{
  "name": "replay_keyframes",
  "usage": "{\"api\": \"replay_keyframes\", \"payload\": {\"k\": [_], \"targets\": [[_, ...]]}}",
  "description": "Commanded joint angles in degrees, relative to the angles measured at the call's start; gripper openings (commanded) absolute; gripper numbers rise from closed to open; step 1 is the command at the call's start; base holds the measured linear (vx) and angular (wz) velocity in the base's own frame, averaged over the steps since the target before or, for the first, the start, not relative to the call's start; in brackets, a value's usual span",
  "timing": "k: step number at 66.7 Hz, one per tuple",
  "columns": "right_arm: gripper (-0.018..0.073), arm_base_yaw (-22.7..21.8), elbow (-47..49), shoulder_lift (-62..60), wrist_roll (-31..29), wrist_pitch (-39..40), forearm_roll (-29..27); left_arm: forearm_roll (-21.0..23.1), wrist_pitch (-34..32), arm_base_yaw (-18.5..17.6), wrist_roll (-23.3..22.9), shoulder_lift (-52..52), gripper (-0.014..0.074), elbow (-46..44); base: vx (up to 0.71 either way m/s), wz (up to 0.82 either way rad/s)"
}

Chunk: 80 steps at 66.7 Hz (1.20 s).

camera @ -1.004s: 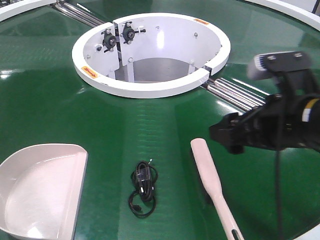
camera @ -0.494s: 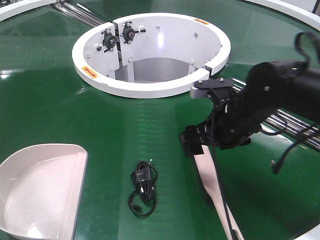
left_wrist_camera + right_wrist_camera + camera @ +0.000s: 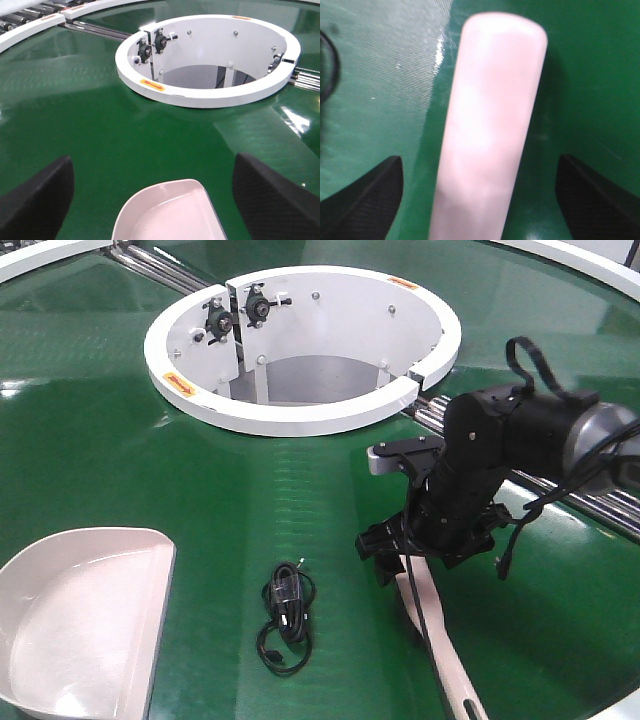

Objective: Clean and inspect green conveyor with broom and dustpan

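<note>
The green conveyor [image 3: 100, 440] rings a white hub [image 3: 300, 415]. On it, at lower right, lies the broom [image 3: 445, 650], handle toward the front edge. My right gripper [image 3: 400, 558] hangs low over the broom's head and hides it in the front view. In the right wrist view this gripper [image 3: 482, 200] is open, its fingers [image 3: 365, 200] standing either side of the pale broom back [image 3: 490, 100] without touching. The dustpan [image 3: 80, 620] rests at lower left. My left gripper [image 3: 155, 200] is open well above the dustpan's rim [image 3: 170, 215].
A coiled black cable [image 3: 285, 615] lies on the belt between dustpan and broom. Chrome roller rails [image 3: 590, 502] run out from the hub behind the right arm, and more rails [image 3: 160, 265] sit at top left. The hub's open well [image 3: 210, 80] is ahead.
The right arm has swung left from the right edge, turned its wrist downward and lowered over the broom's head. Dustpan, cable and broom have not moved.
</note>
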<state>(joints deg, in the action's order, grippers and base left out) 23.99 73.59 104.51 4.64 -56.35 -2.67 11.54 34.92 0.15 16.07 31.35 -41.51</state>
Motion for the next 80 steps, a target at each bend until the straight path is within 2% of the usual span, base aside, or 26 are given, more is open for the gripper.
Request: {"api": "replay_keyframes", "payload": {"k": [1, 10, 17, 25, 31, 32, 46, 69, 80], "targets": [[0.0580, -0.19, 1.58, -0.89, 0.54, 1.09, 0.26, 0.92, -2.93, -0.34, -0.09, 0.50, 0.0594, -2.02, 0.00, 0.00], [0.0554, -0.19, 1.58, 0.41, 0.91, 2.04, 0.25, 0.92, -2.43, -0.34, -0.09, 0.50, 0.0594, -2.02, 0.00, 0.00], [0.0470, -0.19, 1.58, 0.61, 0.91, 2.30, 0.25, 0.92, -2.31, -0.34, -0.09, 0.50, 0.0594, -2.02, 0.00, 0.00], [0.0223, -0.19, 1.58, 0.61, 0.91, 2.25, 0.13, 0.92, -2.13, -0.34, -0.09, 0.50, 0.0594, -2.02, 0.00, 0.00], [-0.0008, -0.19, 1.58, 0.39, 0.41, 2.07, 0.01, 0.92, -1.99, -0.34, -0.09, 0.50, 0.0594, -2.02, 0.00, 0.00], [-0.0017, -0.19, 1.58, 0.30, 0.21, 2.07, -0.14, 0.92, -1.99, -0.34, -0.09, 0.50, 0.0594, -2.02, 0.00, 0.00], [-0.0010, -0.19, 1.58, -3.77, -0.58, 1.11, -0.61, 0.92, -1.71, -0.34, -0.09, 0.50, 0.0594, -2.02, 0.00, 0.00], [-0.0010, -0.24, 1.58, -8.25, -2.31, -15.67, -0.39, 0.92, -2.38, -0.34, -0.09, 0.50, 0.0594, -2.02, 0.00, 0.00], [-0.0008, -0.24, 1.58, -8.25, -1.21, -15.89, -0.45, 0.92, -2.44, -0.34, -0.09, 0.50, 0.0594, -2.02, 0.00, 0.00]]}}
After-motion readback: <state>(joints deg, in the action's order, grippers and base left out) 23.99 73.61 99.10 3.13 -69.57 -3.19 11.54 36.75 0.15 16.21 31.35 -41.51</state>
